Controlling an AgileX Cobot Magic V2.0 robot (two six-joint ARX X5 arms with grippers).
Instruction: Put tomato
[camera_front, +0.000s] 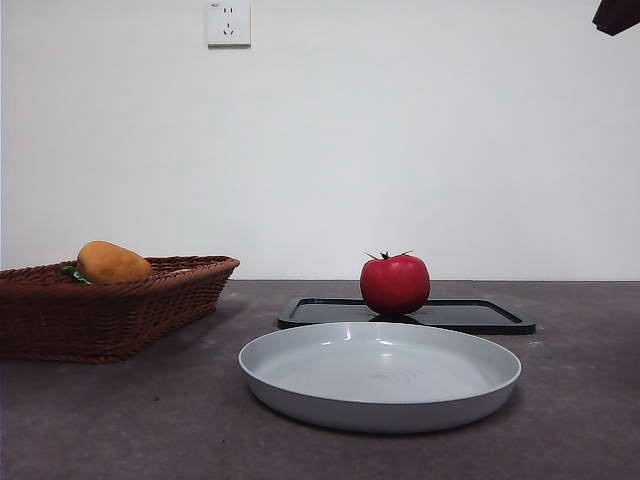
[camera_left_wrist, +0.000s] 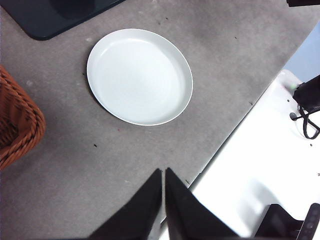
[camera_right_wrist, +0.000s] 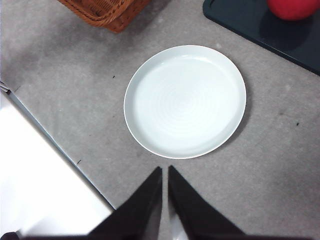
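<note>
**Tomato on the black tray, both arms waiting**

Nearest me I see a grey plate (camera_front: 380, 375) with nothing on it, resting on the dark table (camera_front: 120, 420). Just behind it lies a flat black tray (camera_front: 470, 315), and the red tomato (camera_front: 395, 284) stands on that tray, upright, stem up. Off to one side sits a wicker basket (camera_front: 110, 310) holding an orange-brown oblong item (camera_front: 112, 263). My left gripper (camera_left_wrist: 163, 172) and right gripper (camera_right_wrist: 165, 170) hang high above the table, each with jaws pressed together, holding nothing.
</note>
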